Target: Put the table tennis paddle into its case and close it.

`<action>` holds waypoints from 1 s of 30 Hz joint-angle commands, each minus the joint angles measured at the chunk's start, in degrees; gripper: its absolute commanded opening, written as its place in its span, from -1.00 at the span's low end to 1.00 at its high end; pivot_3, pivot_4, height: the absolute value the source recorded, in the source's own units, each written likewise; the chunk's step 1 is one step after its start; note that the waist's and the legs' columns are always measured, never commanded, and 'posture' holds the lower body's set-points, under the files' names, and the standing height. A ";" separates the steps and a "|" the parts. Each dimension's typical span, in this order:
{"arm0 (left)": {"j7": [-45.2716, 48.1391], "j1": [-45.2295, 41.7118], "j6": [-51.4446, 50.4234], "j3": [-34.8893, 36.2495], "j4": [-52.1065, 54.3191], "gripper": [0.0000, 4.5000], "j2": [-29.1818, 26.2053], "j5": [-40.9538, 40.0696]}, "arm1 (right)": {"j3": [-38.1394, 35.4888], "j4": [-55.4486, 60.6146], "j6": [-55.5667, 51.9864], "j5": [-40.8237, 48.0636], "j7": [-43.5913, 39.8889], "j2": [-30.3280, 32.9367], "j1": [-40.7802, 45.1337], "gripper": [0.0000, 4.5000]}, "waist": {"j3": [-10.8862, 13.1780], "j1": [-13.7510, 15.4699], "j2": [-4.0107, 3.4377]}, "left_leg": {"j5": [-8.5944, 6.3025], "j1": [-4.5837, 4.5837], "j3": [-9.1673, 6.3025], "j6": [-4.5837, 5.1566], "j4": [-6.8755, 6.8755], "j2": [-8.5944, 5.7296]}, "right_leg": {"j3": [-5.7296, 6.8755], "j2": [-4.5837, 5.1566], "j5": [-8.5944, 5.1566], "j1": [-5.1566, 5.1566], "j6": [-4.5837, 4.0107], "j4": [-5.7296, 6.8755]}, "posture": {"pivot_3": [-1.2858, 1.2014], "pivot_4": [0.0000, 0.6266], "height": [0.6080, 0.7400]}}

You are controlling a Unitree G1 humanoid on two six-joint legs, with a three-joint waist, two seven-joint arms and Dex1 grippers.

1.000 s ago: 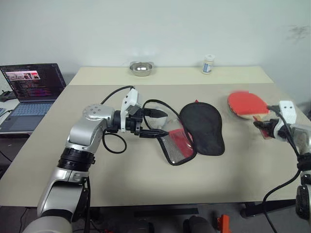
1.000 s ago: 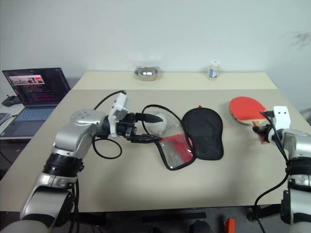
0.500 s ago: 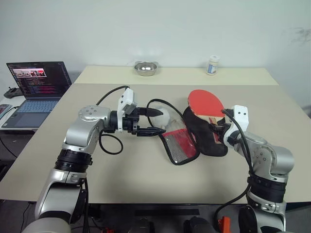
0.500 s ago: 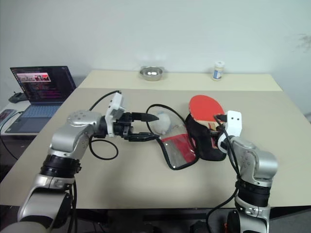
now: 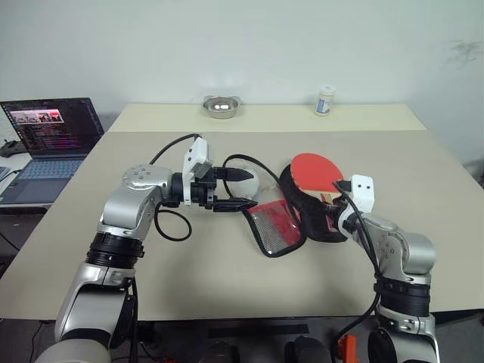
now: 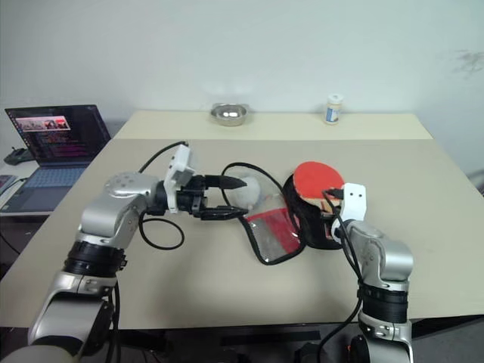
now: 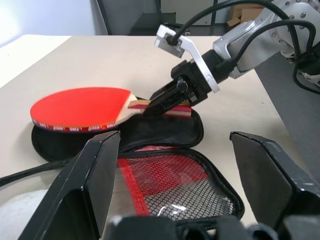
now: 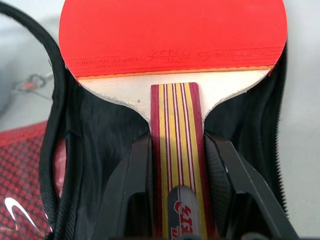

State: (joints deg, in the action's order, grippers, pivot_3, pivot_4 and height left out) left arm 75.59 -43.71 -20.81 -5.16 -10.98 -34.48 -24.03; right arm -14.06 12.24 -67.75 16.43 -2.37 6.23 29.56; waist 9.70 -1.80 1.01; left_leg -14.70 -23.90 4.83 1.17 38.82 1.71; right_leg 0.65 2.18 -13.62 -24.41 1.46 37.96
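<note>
Left eye view: the tabletop (image 5: 227,280) carries the case (image 5: 299,215) near centre, unzipped and spread, black half toward the robot's right, red mesh half (image 5: 274,227) toward its left. The right hand (image 5: 338,206) grips the table tennis paddle (image 5: 316,175) by the handle; the red face sits over the black half, tilted up at the far end. The left hand (image 5: 231,189) hovers level just left of the case, fingers spread, nothing between them. A steel bowl (image 5: 221,107) and a small white bottle (image 5: 324,100) stand at the far edge, well apart. A laptop (image 5: 47,136) sits open off the left side.

Right eye view: same layout. A white crumpled thing (image 6: 246,193) lies behind the left hand's fingertips, beside the case's mesh half.

Left wrist view: two wide-apart black fingers (image 7: 87,185) frame the mesh half in front. Beyond it the paddle lies over the black half, the right hand clamped on the handle.

Right wrist view: both fingers (image 8: 132,185) press the striped wooden handle (image 8: 177,150) from either side. The red face points away, black case lining under and around it, zip edge (image 8: 52,115) running along the side.
</note>
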 commanded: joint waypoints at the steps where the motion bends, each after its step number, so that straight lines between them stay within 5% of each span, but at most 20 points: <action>1: -0.29 -0.41 0.81 1.51 1.46 0.70 -0.33 -0.34 | 1.00 1.87 2.83 0.01 -0.30 0.20 -0.23 -0.52 | 0.00 -0.01 0.00 | 0.00 0.00 0.00 0.00 0.00 0.00 | 0.00 0.00 0.00 0.00 0.00 -0.01 | 0.03 -0.52 1.00; 16: -0.23 -0.09 0.90 1.41 1.65 0.70 -0.39 -0.29 | 2.04 -0.23 5.45 -0.44 0.64 0.31 -1.44 -0.52 | 0.00 0.00 0.00 | 0.00 -0.01 0.00 0.00 0.00 -0.01 | 0.00 0.00 0.00 0.00 0.00 -0.02 | 0.03 -0.52 1.00; 26: -1.31 1.83 -2.31 1.78 3.15 0.70 -2.47 -0.32 | 7.62 10.76 2.42 1.20 -2.90 3.45 -4.43 0.96 | 0.00 0.00 0.01 | 0.00 0.00 -0.02 0.00 -0.01 0.01 | 0.01 0.00 -0.01 0.00 0.01 -0.02 | 0.03 -0.52 1.00; 30: -1.95 4.84 -3.34 2.99 4.56 0.70 -6.11 0.20 | 8.77 21.31 1.24 8.22 -13.24 10.76 -5.36 0.98 | 0.02 -0.02 0.02 | 0.00 0.00 -0.02 0.00 -0.01 0.00 | 0.01 0.02 -0.01 0.01 0.02 -0.05 | 0.03 -0.52 1.00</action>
State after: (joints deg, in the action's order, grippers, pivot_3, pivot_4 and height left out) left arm 74.09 -39.16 -23.75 -4.67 -8.48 -38.87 -23.95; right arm -5.24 27.42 -66.63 21.22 -11.23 14.81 23.82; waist 9.72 -1.82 1.04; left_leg -14.71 -23.90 4.81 1.17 38.80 1.74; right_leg 0.67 2.18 -13.64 -24.41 1.47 37.91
